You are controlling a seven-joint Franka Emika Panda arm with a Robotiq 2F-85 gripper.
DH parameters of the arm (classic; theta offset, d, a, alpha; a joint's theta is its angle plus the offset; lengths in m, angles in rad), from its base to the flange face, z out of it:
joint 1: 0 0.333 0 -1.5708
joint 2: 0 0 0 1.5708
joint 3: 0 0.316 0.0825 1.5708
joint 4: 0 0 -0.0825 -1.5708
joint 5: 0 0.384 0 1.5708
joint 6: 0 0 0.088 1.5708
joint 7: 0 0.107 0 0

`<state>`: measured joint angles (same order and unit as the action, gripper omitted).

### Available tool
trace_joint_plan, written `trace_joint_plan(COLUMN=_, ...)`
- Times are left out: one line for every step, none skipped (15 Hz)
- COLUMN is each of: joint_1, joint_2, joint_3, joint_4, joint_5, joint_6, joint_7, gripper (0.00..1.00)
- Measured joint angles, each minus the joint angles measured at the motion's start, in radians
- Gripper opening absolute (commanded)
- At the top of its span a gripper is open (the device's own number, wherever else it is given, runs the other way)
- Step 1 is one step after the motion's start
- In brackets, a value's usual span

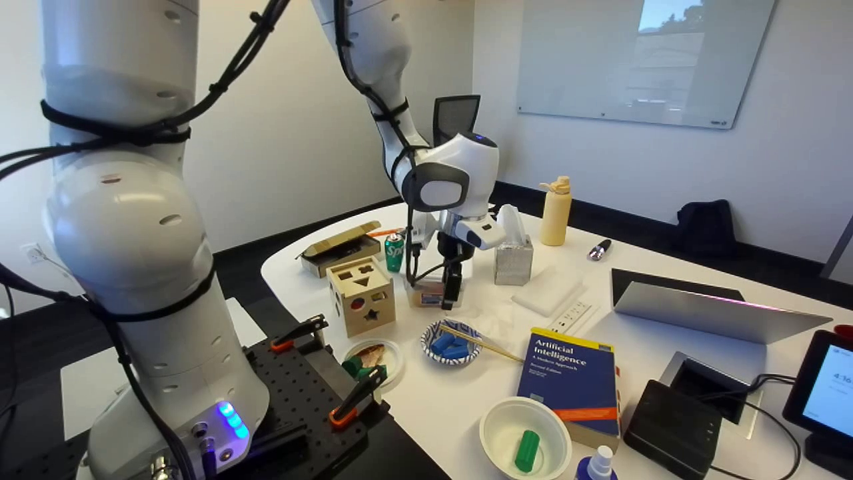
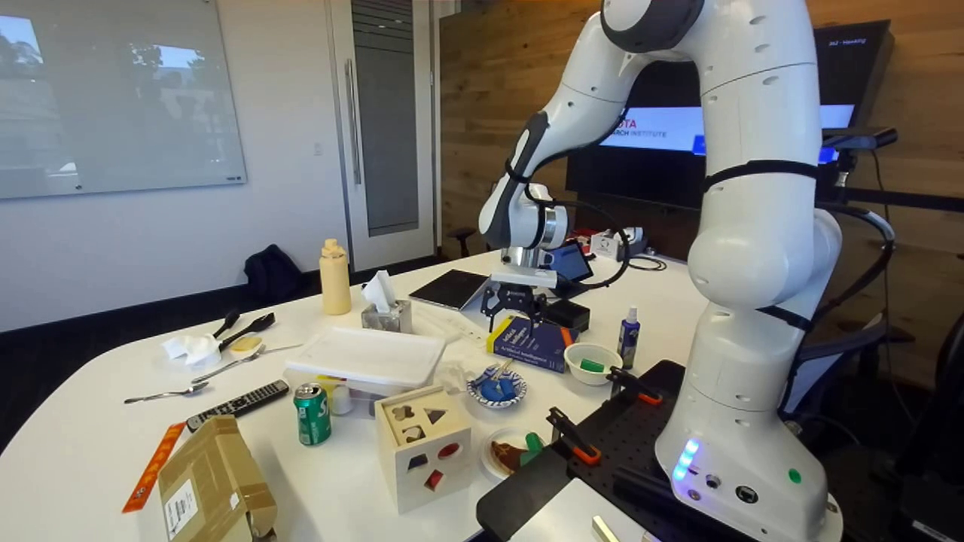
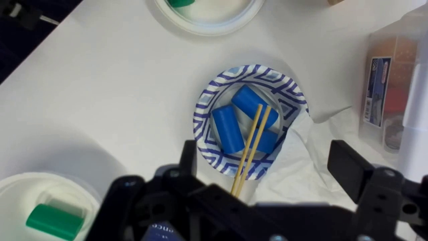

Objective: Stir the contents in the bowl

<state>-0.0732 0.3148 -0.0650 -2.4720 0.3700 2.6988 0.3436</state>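
The bowl (image 3: 204, 115) is a small round bowl with a blue-and-white pattern, upright on the table. It also shows in both exterior views (image 1: 426, 345) (image 2: 476, 391). It holds three blue cylinder-like pieces (image 3: 228, 129). A pair of light wooden chopsticks (image 3: 250, 150) rests over its rim with the tips among the pieces. Their far ends reach toward the book in an exterior view (image 1: 496, 348) and are hidden behind the gripper in the wrist view. My gripper (image 3: 267, 159) is open and empty, pointing down above the table near the bowl, as both exterior views show (image 1: 452, 297) (image 2: 514, 320).
A crumpled white tissue (image 3: 301, 167) touches the bowl's side. Around it stand a blue book (image 1: 573, 380), a white bowl with a green piece (image 1: 490, 437), a wooden shape box (image 1: 363, 300), a lidded plastic container (image 2: 361, 361) and a plate (image 1: 394, 373) with food and green pieces.
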Motion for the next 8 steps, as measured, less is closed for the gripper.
trace_joint_plan(joint_1=-0.008, joint_2=0.024, joint_3=0.014, joint_4=-0.001, joint_5=0.036, joint_6=0.024, joint_7=-0.017, gripper=1.00)
trace_joint_plan(joint_1=-0.019, joint_2=0.050, joint_3=0.031, joint_4=-0.001, joint_5=0.073, joint_6=0.050, joint_7=-0.040, gripper=1.00)
trace_joint_plan(joint_1=-0.032, joint_2=0.076, joint_3=0.052, joint_4=0.000, joint_5=0.107, joint_6=0.075, joint_7=-0.062, gripper=1.00)
trace_joint_plan(joint_1=-0.048, joint_2=0.101, joint_3=0.072, joint_4=0.003, joint_5=0.137, joint_6=0.094, joint_7=-0.082, gripper=1.00)
trace_joint_plan(joint_1=-0.063, joint_2=0.123, joint_3=0.092, joint_4=0.006, joint_5=0.160, joint_6=0.109, joint_7=-0.099, gripper=1.00)
trace_joint_plan(joint_1=-0.081, joint_2=0.146, joint_3=0.111, joint_4=0.012, joint_5=0.181, joint_6=0.125, joint_7=-0.116, gripper=1.00)
trace_joint_plan(joint_1=-0.100, joint_2=0.168, joint_3=0.130, joint_4=0.019, joint_5=0.200, joint_6=0.138, joint_7=-0.134, gripper=1.00)
trace_joint_plan(joint_1=-0.120, joint_2=0.189, joint_3=0.146, joint_4=0.025, joint_5=0.217, joint_6=0.154, joint_7=-0.152, gripper=1.00)
